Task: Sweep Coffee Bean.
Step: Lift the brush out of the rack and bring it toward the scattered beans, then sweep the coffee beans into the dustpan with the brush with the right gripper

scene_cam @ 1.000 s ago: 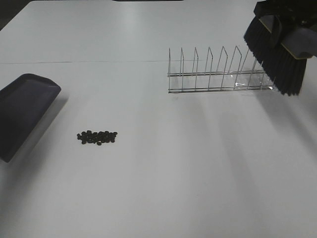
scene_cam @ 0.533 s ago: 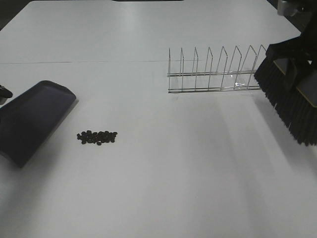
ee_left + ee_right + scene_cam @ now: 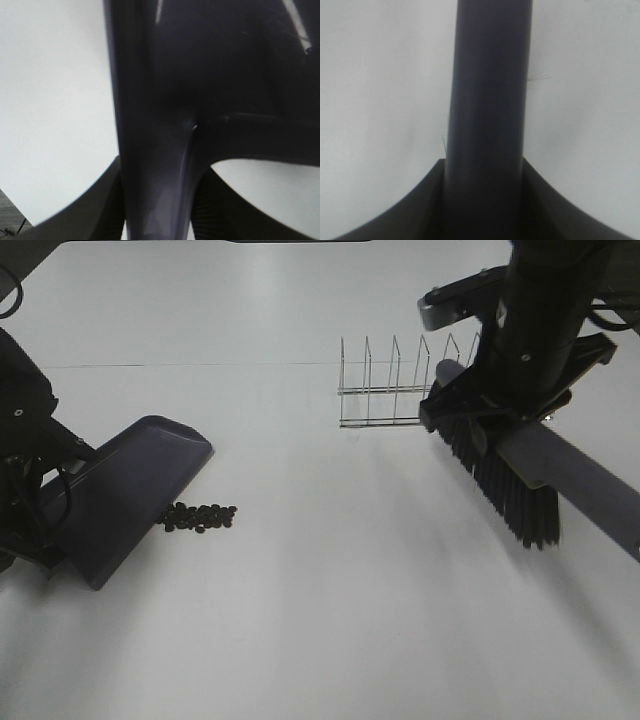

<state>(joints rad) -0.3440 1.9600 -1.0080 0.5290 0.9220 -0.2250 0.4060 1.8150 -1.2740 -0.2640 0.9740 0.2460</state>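
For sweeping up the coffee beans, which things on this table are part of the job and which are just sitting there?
Part of the job: coffee beans, dustpan, brush.
Just sitting there: wire rack.

The right arm [image 3: 540,310] and brush [image 3: 505,490] hide the wire rack [image 3: 385,390] at its right end, upper right, the brush handle [image 3: 590,490] runs off the right edge, and in the left wrist view the dustpan [image 3: 200,75] is one dark blur.
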